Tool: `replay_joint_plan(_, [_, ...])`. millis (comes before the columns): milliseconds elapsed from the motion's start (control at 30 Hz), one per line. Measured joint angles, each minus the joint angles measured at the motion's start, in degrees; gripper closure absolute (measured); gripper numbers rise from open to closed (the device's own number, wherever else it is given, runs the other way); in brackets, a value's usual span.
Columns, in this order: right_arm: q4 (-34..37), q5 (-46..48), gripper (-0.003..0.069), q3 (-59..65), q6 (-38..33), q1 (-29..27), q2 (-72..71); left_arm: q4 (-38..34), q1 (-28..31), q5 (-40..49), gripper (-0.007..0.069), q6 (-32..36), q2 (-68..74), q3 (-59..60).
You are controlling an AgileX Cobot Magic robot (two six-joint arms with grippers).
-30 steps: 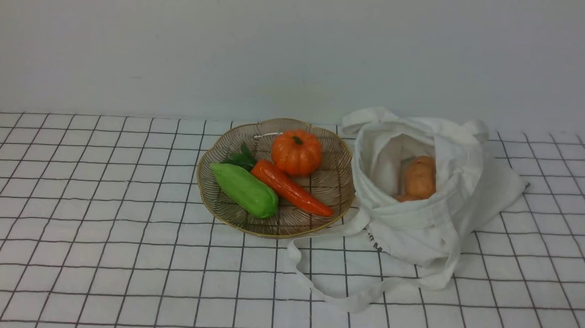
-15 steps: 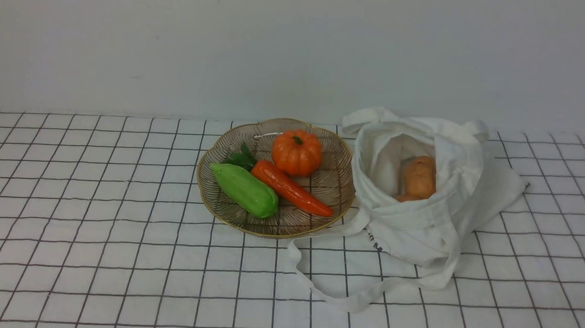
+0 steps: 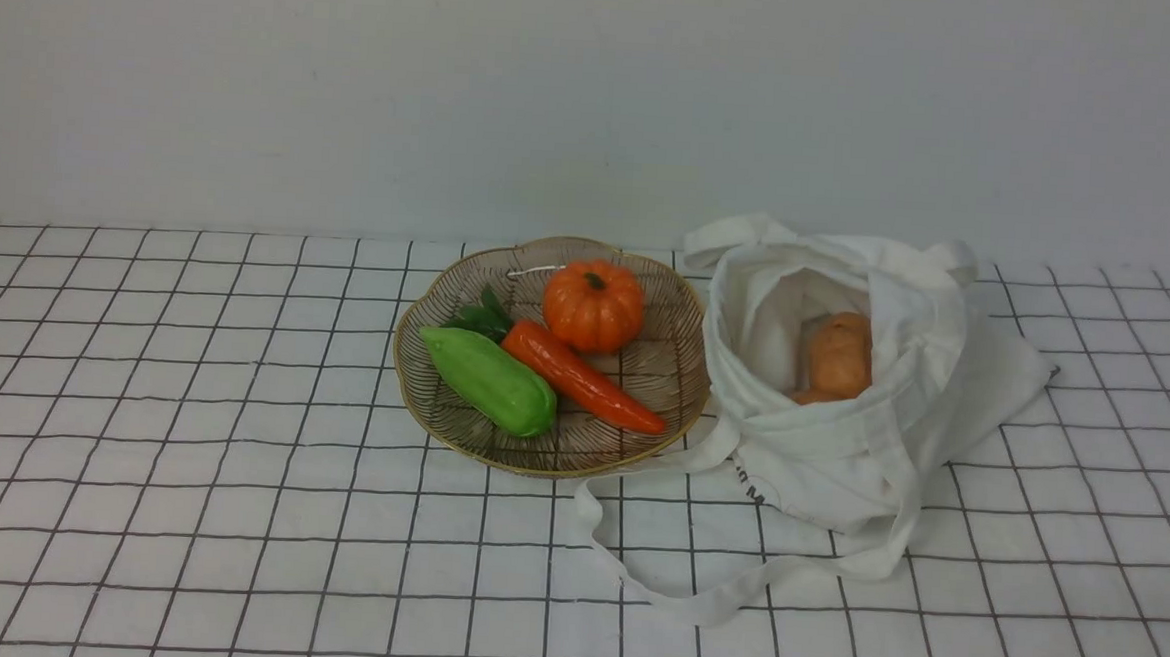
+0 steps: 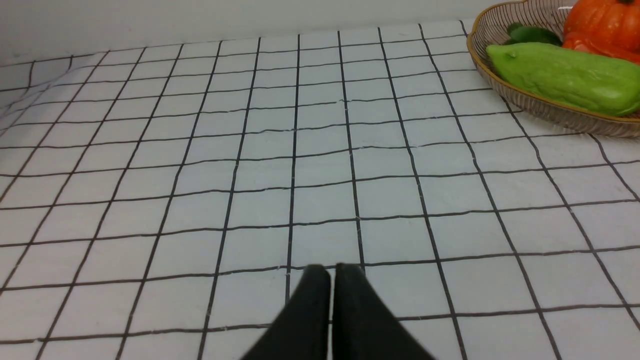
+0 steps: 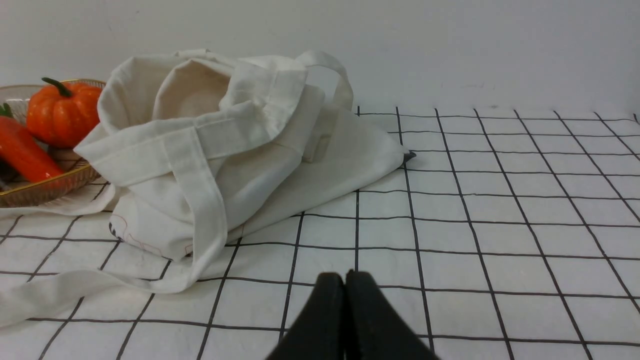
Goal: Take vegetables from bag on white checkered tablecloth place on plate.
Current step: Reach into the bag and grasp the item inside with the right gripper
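Here's the desk under its white checkered tablecloth (image 3: pixel 191 398), and the action sits right of centre: the white cloth bag (image 3: pixel 839 452) slumps there with its mouth gaping upward, and inside it you can see the tan potato (image 3: pixel 841 354) standing on end, with a smaller orange-brown piece (image 3: pixel 810 394) tucked just below it against the bag's front fold. Both vegetables are in the bag, not on the plate. The plate (image 3: pixel 668 368), gold-rimmed and basket-like, sits just beside the bag on its left, rim touching the cloth of the bag, and it carries a pumpkin (image 3: pixel 594 305) at the back, a carrot (image 3: pixel 582 376) lying slantwise and a green vegetable (image 3: pixel 488 381) in front on the left. One long strap (image 3: pixel 691 599) loops forward across the grid, and a bit of black print (image 3: pixel 749 485) shows at the bag's lower edge. Over to the left pincer (image 4: pixel 332 272): its black tips are pressed together with nothing between them, low over bare cloth, and the plate lies well apart from it, ahead and off to one side. The right pincer (image 5: pixel 344 277) is likewise closed up tight and empty, pointing across the checks; the bag lies ahead of it and to one side, near but not touching, and from that wrist camera the bag's folds hide the potato altogether.
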Motion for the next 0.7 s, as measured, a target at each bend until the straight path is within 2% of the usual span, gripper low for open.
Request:
replay_joint_plan(333, [-0.1,0.0,0.0673,0.0,0.0,0.0,0.0,0.0,0.0,0.0,0.0632,0.0,0.0,0.0])
replay_joint_plan(467, [4.0,0.0,0.0673,0.0,2.9,0.0,0.0,0.0,0.0,0.0,0.0632,0.0,0.0,0.0])
replay_joint_plan(500, [11.9,0.2,0.0673,0.0,7.6,0.0,0.0,0.0,0.0,0.0,0.0632,0.0,0.0,0.0])
replay_joint_plan(533, [12.9,0.2,0.0673,0.0,8.1,0.0,0.0,0.0,0.0,0.0,0.0632,0.0,0.0,0.0])
replay_joint_plan(600, [25.4,0.5,0.0673,0.1,14.0,0.0,0.0,0.0,0.0,0.0,0.0632,0.0,0.0,0.0])
replay_joint_plan(700, [35.4,0.4,0.0673,0.1,17.5,0.0,0.0,0.0,0.0,0.0,0.0632,0.0,0.0,0.0])
